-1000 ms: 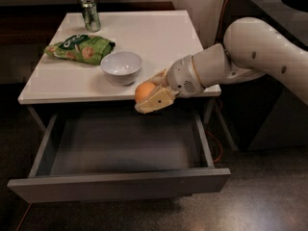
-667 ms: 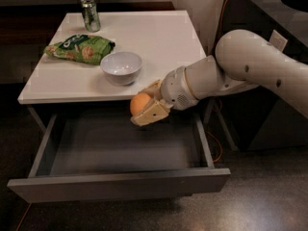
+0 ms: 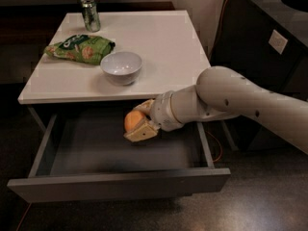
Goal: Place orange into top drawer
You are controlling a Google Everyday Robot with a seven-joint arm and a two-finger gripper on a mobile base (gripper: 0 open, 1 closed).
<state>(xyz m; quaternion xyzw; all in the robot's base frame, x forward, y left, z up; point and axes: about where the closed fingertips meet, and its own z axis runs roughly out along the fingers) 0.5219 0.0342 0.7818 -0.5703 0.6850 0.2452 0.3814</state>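
Single camera, high, looking down — jaws holding the orange (image 3: pixel 132 120) mid-frame over the top drawer (image 3: pixel 115 186).

1 ea: orange (image 3: pixel 132 120), bowl (image 3: pixel 121 67), can (image 3: pixel 90 14), gripper (image 3: pixel 140 121) over drawer (image 3: pixel 120 186).

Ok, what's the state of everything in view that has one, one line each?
end effector: shut on the orange, over the drawer's inside
orange: held, not yet released
top drawer: pulled open
white bowl: upright on the table
can: upright, back left of the table
chip bag: lying flat, left of the bowl
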